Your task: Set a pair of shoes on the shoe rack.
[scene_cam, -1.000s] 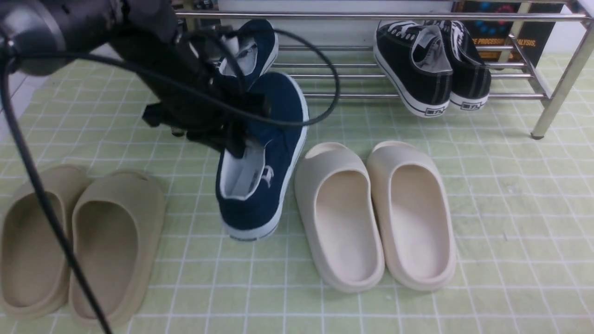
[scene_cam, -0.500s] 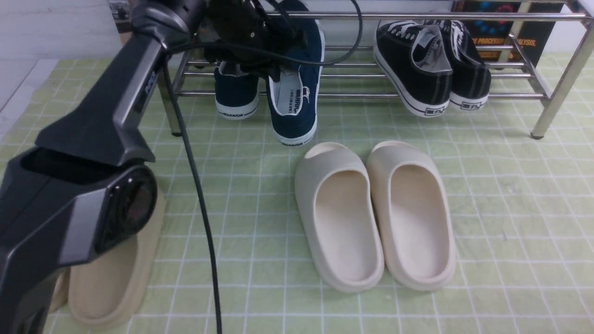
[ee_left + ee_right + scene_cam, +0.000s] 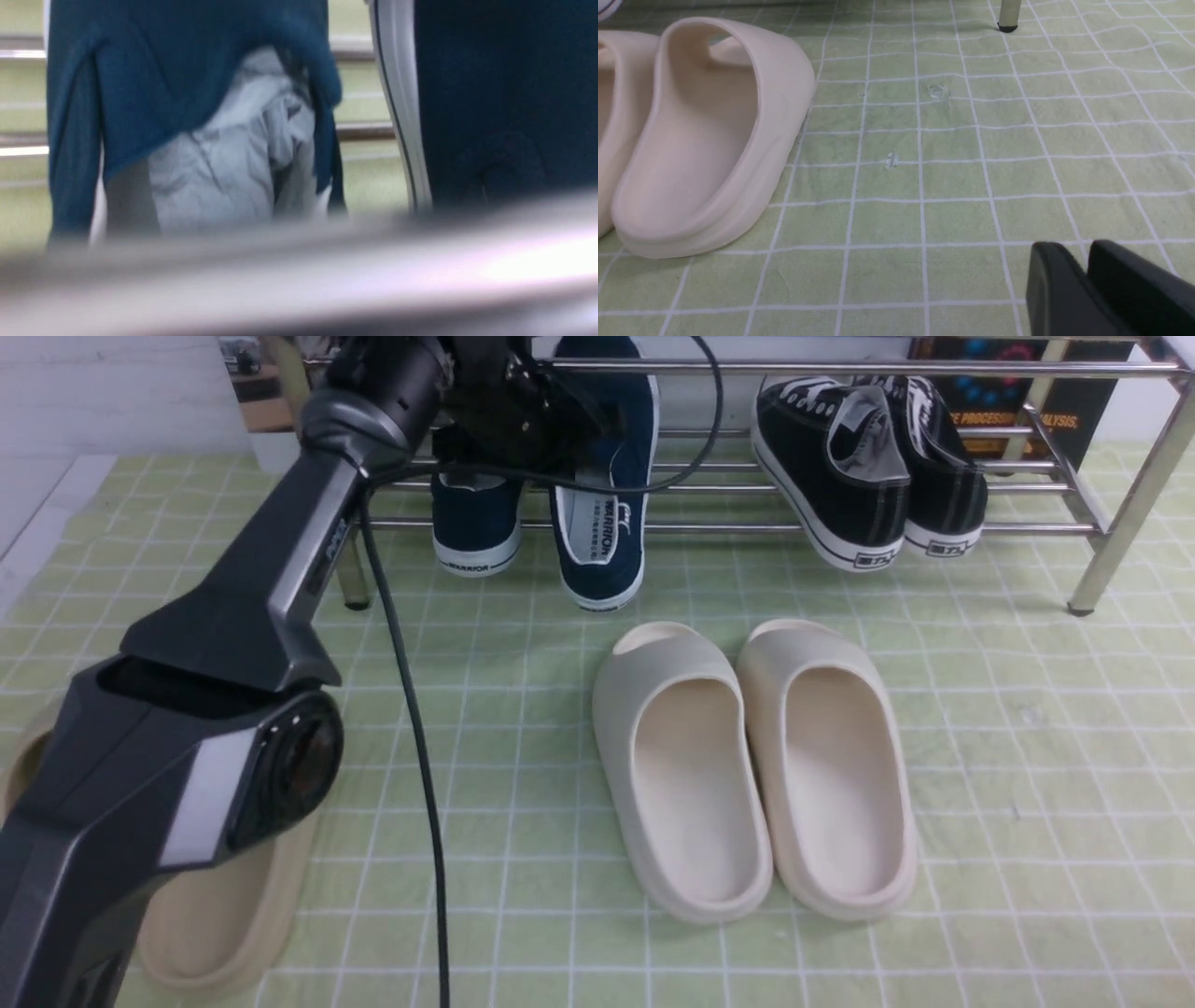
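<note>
Both navy slip-ons are at the left end of the chrome shoe rack (image 3: 840,369). One (image 3: 476,527) rests on the bars, heel toward me. The other (image 3: 602,523) is tilted beside it, its heel hanging past the front bar. My left gripper (image 3: 546,434) reaches over the rack and is shut on this second shoe at its opening edge. In the left wrist view the resting shoe (image 3: 187,70) and the held shoe (image 3: 490,93) show behind a blurred chrome bar (image 3: 299,270) that hides the jaws. My right gripper (image 3: 1085,261) is partly open and empty, low over the mat.
Black lace-up sneakers (image 3: 864,457) sit on the rack's right part. Cream slides (image 3: 756,765) lie mid-mat, one also in the right wrist view (image 3: 705,135). Beige slides (image 3: 224,915) lie at the front left under my left arm. The rack leg (image 3: 1120,513) stands at the right.
My left arm carried the second navy shoe from the mat up to the rack beside the first, then shifted it slightly farther onto the bars. The right gripper view gives no earlier frame.
</note>
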Robot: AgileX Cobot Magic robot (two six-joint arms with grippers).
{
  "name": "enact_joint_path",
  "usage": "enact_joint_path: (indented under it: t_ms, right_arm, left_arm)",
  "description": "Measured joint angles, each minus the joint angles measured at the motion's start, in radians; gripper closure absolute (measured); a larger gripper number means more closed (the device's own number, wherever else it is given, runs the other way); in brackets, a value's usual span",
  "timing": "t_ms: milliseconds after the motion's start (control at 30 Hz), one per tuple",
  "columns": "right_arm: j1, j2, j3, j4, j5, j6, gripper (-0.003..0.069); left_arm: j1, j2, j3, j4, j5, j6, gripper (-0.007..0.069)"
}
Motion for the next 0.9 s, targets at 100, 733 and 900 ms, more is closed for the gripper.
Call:
enact_joint_path:
  t_ms: [100,733,900]
  right_arm:
    - [0.000,0.000,0.000,0.000,0.000,0.000,0.0516]
    - [0.000,0.000,0.000,0.000,0.000,0.000,0.0501]
    - [0.000,0.000,0.000,0.000,0.000,-0.001,0.0496]
  left_arm:
    - [0.000,0.002,0.000,0.000,-0.023,0.003,0.0506]
    - [-0.003,-0.496,0.220,0.039,0.210,0.064,0.0563]
    - [-0.003,-0.820,0.551,0.069,0.210,0.113,0.0638]
